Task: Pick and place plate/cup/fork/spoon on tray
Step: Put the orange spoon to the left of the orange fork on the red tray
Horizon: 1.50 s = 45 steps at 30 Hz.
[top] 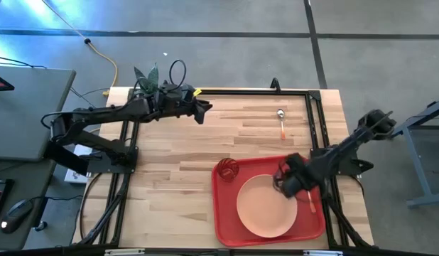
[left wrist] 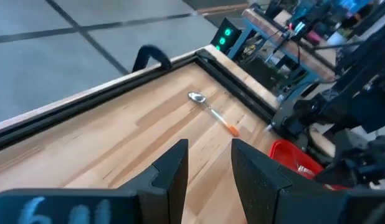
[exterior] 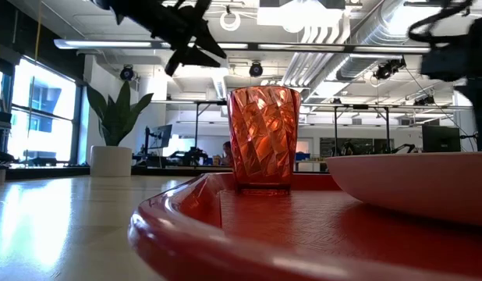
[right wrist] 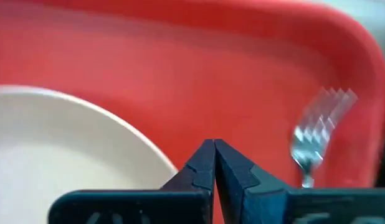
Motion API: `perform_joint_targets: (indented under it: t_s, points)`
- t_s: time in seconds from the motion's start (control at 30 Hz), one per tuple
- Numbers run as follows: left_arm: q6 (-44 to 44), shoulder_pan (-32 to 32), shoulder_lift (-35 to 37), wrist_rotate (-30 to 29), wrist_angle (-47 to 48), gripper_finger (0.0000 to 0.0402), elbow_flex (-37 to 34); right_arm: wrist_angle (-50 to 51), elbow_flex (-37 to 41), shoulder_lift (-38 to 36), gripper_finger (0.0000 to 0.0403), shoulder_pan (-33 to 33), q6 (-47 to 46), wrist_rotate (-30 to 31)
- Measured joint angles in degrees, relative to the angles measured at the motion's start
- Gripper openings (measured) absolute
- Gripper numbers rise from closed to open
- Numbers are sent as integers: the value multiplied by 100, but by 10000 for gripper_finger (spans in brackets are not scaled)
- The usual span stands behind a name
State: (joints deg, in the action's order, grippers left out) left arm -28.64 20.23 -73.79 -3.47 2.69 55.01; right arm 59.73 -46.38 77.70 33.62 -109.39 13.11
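No text, brand or number was clearly readable anywhere. Only pale, blurred marks showed on the dark housing behind the left gripper's (left wrist: 208,177) fingers, smeared but looking like digits, roughly "60".

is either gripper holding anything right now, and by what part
Nothing is held. The right gripper is shut on nothing above the tray, with the fork lying loose beside it. The left gripper is open over bare table.
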Motion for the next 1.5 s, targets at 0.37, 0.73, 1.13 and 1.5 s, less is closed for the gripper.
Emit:
perform_joint_targets:
  t_s: [0.37, 0.73, 1.13, 1.5]
  points:
    - [-871, -37, -1536, 427, -2132, 113, 144, -1080, -194, -1721, 0, -2068, 3016, 719]
    - [-772, -154, -3752, 44, -2039, 122, 2438, -126, -795, -2277, 0, -3968, 4370, 1337]
    - [-1619, 116, -6045, 38, -1982, 138, 5205, 922, -1360, -2263, 0, -4390, 4007, 1406]
    - [-1333, -254, -7679, 1024, -1480, 138, 7450, 1441, -1662, -2261, 0, -4687, 3918, 1370]
